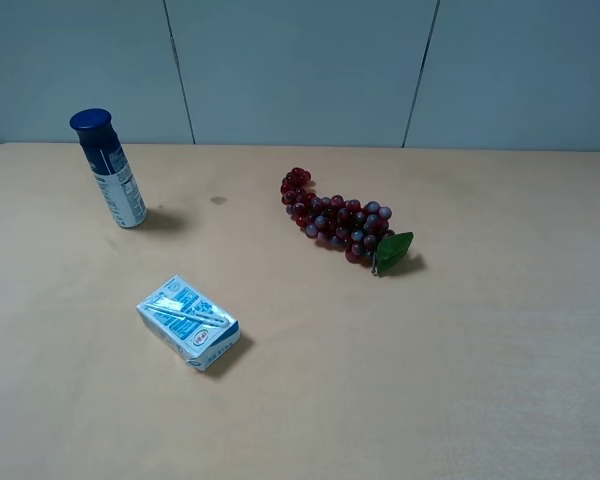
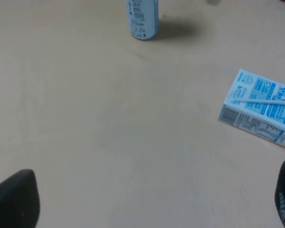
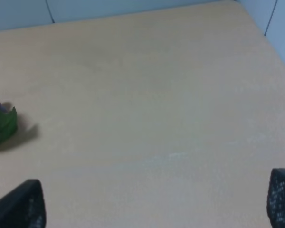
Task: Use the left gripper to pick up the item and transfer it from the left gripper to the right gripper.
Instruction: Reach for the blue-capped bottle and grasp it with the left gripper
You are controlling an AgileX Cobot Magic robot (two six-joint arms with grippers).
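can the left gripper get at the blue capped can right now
Probably yes: the open left gripper faces the slim blue-capped can across bare tan table; the light-blue carton lies off to one side.

Bright, even light fr. left; soft shadows; 2 wrist views fairly sharp.

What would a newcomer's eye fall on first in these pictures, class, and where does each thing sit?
The red grape bunch with its green leaf stands out most, lying near the middle of the pale table. The blue-capped can stands at the far left, and a light-blue-and-white carton lies flat nearer the front, apart from both.
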